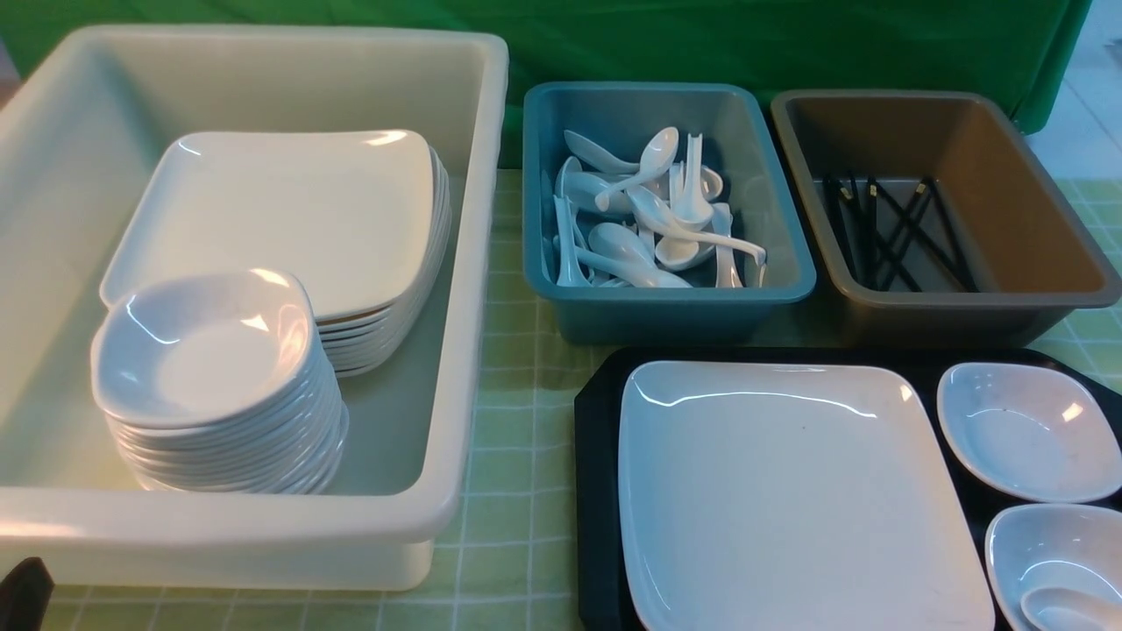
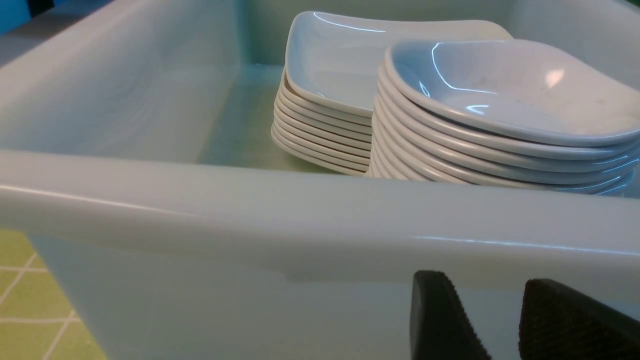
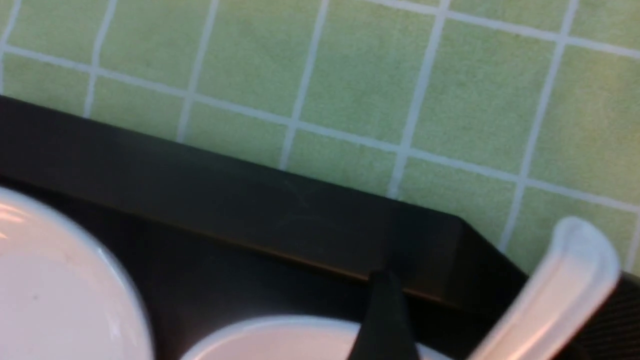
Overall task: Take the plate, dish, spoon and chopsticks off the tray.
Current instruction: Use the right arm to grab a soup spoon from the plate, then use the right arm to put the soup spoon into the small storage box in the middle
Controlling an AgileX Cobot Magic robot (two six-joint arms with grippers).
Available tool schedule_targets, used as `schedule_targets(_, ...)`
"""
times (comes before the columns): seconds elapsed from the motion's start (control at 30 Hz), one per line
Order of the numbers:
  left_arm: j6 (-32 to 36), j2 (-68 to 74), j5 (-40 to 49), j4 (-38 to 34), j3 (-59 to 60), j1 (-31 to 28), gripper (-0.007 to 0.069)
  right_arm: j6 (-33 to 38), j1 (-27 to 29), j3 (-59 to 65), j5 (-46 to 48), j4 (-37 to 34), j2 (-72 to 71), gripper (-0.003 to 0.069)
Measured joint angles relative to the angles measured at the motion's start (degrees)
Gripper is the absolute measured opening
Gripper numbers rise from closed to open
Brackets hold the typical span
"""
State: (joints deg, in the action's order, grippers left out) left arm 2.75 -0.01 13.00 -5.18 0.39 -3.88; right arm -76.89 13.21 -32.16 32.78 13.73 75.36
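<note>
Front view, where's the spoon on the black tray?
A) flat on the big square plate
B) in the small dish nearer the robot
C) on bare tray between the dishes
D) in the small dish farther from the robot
B: the spoon's bowl sits inside the nearer small dish, while the farther small dish and the big square plate have no spoon in view.

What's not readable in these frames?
- White soup spoon: front view, cut by the frame edge.
- Black plastic tray: front view, right and near ends cut off.
- Lowest white rounded-square stacked dishes: left wrist view, behind the bin's rim.
</note>
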Motion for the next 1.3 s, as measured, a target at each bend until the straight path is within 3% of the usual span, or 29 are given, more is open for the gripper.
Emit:
schedule_targets(0.33,0.0,0.0,0.0,0.0,0.0,0.0,0.0225,-0.19,0.05,0.0,-3.13,0.43,2.83,0.0463)
schedule_targets(0.43,0.0,0.0,0.0,0.0,0.0,0.0,0.0225,-0.11,0.05,0.0,-3.74,0.78,2.86,0.036)
schedule_targets(0.6,0.0,0.0,0.0,0.0,0.0,0.0,0.0225,1.52,0.05,0.0,-4.81,1.07,2.86,0.0109)
schedule_targets(0.7,0.0,0.0,0.0,0.0,0.0,0.0,0.0225,2.65,0.05,0.0,-5.53,1.01,2.52,0.0032)
schedule_targets(0.83,0.0,0.0,0.0,0.0,0.0,0.0,0.0225,4.25,0.05,0.0,-7.21,0.55,1.08,0.0031)
schedule_targets(1.13,0.0,0.0,0.0,0.0,0.0,0.0,0.0225,4.56,-0.5,-3.13,-27.32,0.08,-7.1,0.0032)
schedule_targets(1.3,0.0,0.0,0.0,0.0,0.0,0.0,0.0225,5.91,-8.09,-13.07,-38.35,-0.03,-5.59,0.0031)
